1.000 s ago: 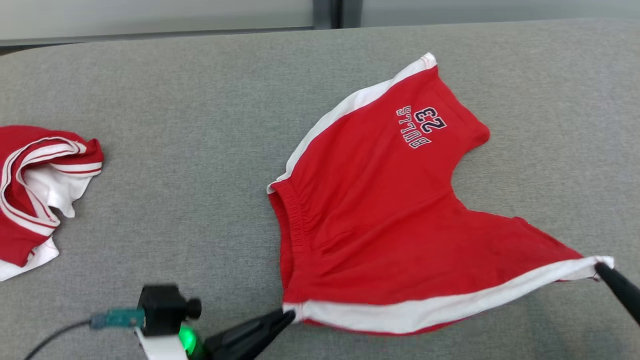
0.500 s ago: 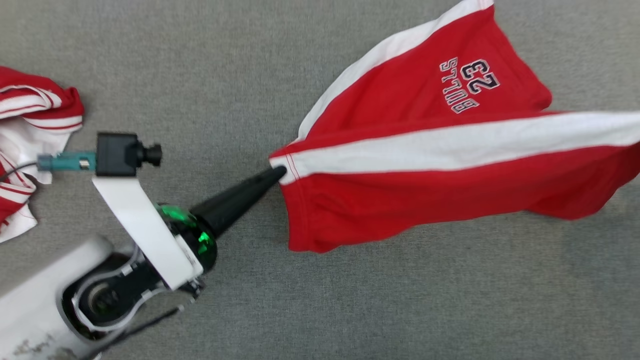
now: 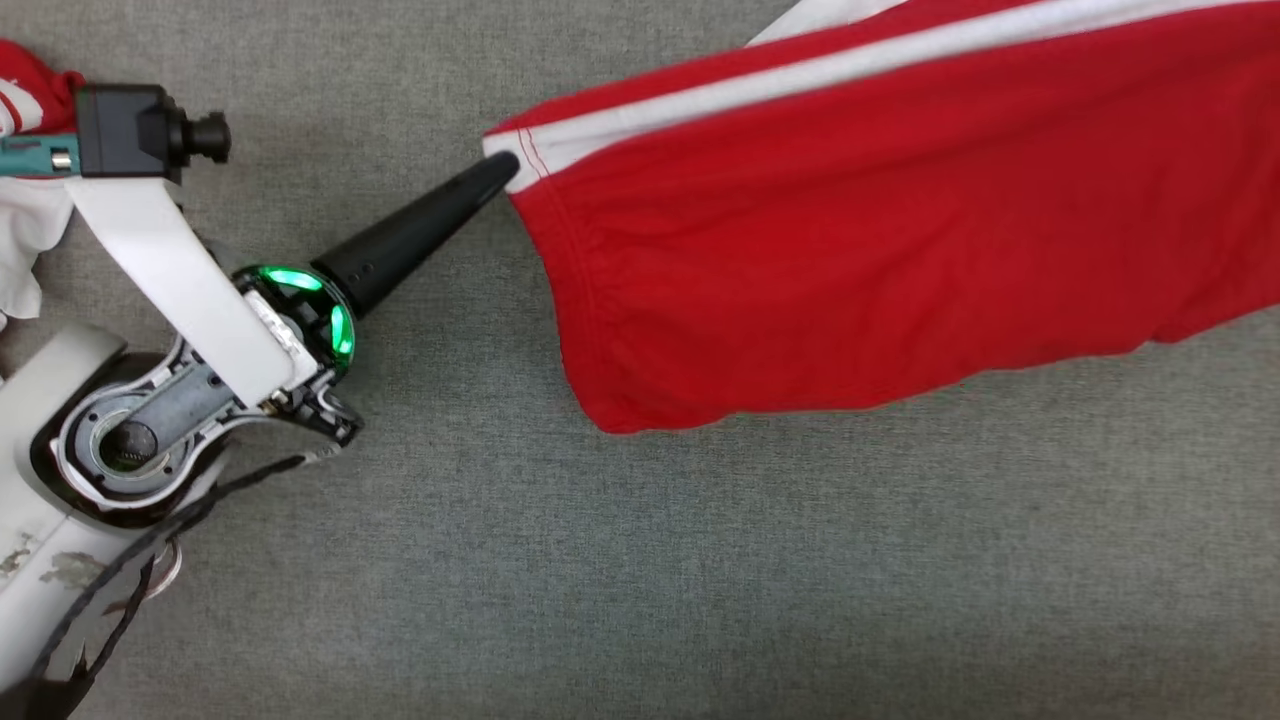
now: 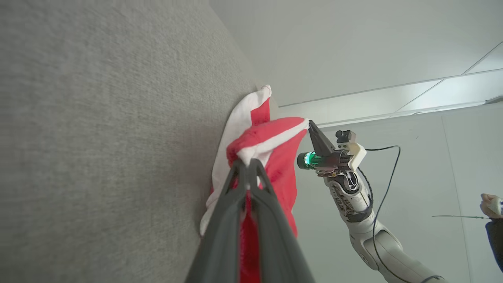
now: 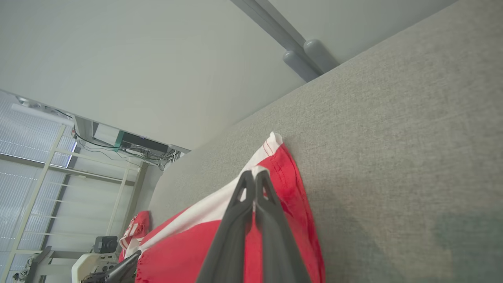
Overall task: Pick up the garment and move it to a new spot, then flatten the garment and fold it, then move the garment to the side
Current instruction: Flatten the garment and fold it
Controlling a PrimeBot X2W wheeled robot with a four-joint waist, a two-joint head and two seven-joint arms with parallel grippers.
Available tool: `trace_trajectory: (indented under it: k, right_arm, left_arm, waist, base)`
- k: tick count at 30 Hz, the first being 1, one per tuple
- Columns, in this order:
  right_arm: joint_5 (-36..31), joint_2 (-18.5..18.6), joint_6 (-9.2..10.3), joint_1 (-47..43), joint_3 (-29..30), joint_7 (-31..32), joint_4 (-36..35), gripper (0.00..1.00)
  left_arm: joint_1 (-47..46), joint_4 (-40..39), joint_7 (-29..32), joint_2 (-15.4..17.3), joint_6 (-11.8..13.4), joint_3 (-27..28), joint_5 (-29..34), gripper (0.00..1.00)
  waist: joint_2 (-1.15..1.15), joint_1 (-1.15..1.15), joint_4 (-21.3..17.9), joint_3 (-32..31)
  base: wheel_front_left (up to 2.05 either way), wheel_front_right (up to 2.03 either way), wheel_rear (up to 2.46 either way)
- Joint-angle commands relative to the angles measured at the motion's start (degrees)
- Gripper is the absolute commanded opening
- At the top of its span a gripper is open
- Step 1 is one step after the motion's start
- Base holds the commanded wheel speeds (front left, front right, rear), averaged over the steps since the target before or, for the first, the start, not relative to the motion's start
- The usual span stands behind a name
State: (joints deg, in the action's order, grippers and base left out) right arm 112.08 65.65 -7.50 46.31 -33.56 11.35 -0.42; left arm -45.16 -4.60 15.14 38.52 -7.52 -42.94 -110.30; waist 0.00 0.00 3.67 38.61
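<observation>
The soft red shorts with white side stripes (image 3: 850,230) are hanging between the two claws, above the grey cloth-covered table (image 3: 640,560). Whether the lower cloth is touching the table, I cannot tell.

The left claw (image 3: 505,170) is pressed together on the white corner at the waistband, and the red cloth is spreading away beyond its tip. The right claw (image 5: 251,175) is pinching the other end of the same stripe.

I am judging the shorts as light and limp, not fragile. They will probably be sagging and swinging when carried, so the sewn corners and hems, where the cloth is thicker, look like the best places for holding.

The head view is giving the wide red panel beside the left claw. The left wrist view is showing the right claw (image 4: 310,122) just past its own tips, and a person's hand (image 4: 491,204) far behind it. The right wrist view is showing a crumpled red and white garment (image 5: 135,230) lying beyond the left claw.
</observation>
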Motion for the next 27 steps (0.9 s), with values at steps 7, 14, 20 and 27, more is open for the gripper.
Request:
trace_trajectory:
  k: [7,14,20,27]
  right_arm:
    - [-7.2,-12.3,0.0,23.5,-13.0,6.4,17.9,0.0]
    - [-8.8,-18.6,0.0,31.6,-18.0,7.7,27.1,1.0]
    - [-7.5,-17.4,0.0,29.9,-19.0,5.0,27.5,1.0]
    - [-8.7,-11.1,0.0,20.6,-20.2,-4.2,21.5,1.0]
  left_arm:
    - [3.3,6.0,4.3,-2.5,0.3,6.3,3.7,0.0]
    - [5.1,8.4,6.0,-5.4,0.5,9.6,6.7,1.0]
    - [7.9,6.0,3.8,-8.0,0.5,12.3,12.6,1.0]
    - [13.6,5.4,-14.4,-6.5,0.2,9.3,37.2,1.0]
  waist:
    - [0.0,0.0,1.6,3.2]
    - [0.0,0.0,1.7,3.4]
    - [0.0,0.0,1.1,1.1]
    - [0.0,0.0,1.3,-4.6]
  base:
    - [0.0,0.0,0.0]
    - [0.0,0.0,0.0]
    - [0.0,0.0,0.0]
    - [0.0,0.0,0.0]
